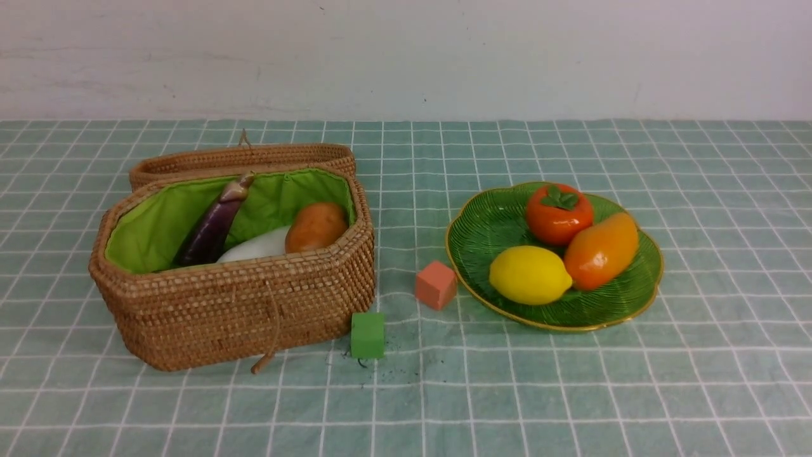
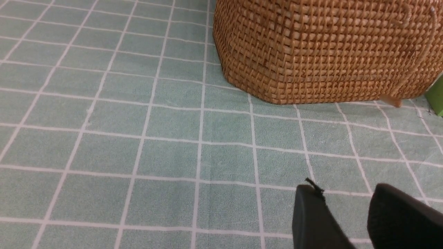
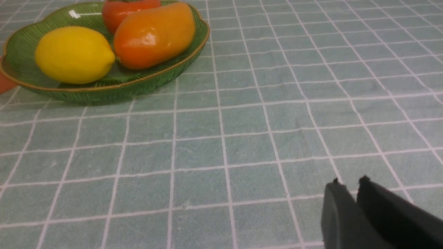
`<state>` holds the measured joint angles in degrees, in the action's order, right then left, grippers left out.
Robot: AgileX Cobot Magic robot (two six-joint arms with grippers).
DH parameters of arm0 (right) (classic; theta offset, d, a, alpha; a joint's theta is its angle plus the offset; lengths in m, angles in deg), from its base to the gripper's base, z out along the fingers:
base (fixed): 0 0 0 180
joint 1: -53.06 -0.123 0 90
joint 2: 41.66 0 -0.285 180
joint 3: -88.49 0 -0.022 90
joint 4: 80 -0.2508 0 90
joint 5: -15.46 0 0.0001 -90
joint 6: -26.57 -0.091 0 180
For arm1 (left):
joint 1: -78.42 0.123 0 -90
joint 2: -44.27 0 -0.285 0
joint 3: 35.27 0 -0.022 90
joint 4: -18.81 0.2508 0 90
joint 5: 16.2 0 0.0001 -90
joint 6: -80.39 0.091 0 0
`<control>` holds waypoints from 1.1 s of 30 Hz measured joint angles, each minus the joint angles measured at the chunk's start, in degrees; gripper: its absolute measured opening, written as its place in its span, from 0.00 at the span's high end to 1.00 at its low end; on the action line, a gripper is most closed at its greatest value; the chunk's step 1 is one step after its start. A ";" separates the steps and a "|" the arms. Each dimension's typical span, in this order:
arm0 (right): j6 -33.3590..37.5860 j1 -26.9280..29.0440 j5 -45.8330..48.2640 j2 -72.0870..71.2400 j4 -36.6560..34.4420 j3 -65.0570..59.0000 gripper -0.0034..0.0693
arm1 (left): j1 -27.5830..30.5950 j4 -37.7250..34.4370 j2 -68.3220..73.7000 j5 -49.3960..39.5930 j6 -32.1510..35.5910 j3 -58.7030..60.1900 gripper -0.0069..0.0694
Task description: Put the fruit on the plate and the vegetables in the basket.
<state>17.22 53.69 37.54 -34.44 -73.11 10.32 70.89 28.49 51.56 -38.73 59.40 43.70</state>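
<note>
Plate (image 3: 104,90) with 3 fruit well apart from right gripper (image 3: 351,185).

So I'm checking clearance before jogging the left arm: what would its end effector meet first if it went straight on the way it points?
Probably the basket: its woven wall stands beyond the left end effector, past bare tablecloth. Depth is unclear.
</note>
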 joint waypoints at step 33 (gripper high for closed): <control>0.00 0.00 0.00 -0.06 0.00 0.00 0.79 | 0.00 0.06 0.00 0.00 0.00 0.00 0.60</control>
<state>17.22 53.69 37.54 -34.51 -73.11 10.32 70.89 28.55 51.56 -38.73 59.40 43.70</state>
